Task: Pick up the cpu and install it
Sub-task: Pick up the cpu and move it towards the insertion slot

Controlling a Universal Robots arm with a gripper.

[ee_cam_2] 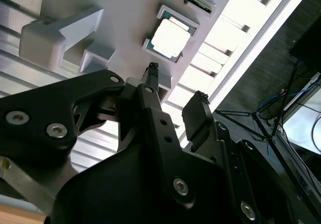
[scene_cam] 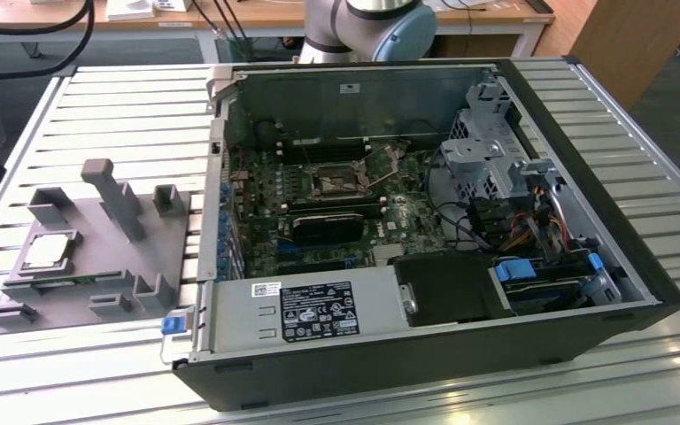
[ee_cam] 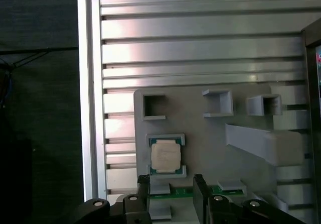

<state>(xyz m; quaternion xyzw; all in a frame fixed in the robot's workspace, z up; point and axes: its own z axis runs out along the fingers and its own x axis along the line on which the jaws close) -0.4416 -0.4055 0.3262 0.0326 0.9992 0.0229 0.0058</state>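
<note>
The cpu (scene_cam: 50, 251) is a flat silvery square lying in a shallow pocket of the grey fixture plate (scene_cam: 95, 232), on the exterior view's left. Both wrist views look down on the cpu (ee_cam: 166, 156) (ee_cam_2: 170, 37). My gripper (ee_cam: 171, 186) hovers above the fixture, just off one edge of the chip. Its two black fingers stand apart with nothing between them, so the gripper (ee_cam_2: 176, 83) is open. The black socket frame (scene_cam: 337, 181) sits on the green motherboard inside the open computer case.
The open case (scene_cam: 623, 230) holds cables, a drive cage (scene_cam: 488, 146) and a power supply (scene_cam: 305, 310). Upright grey blocks (scene_cam: 113, 197) rise from the fixture near the chip. A green board strip (ee_cam: 180, 191) lies beside it. The slatted metal table (scene_cam: 139, 115) carries everything.
</note>
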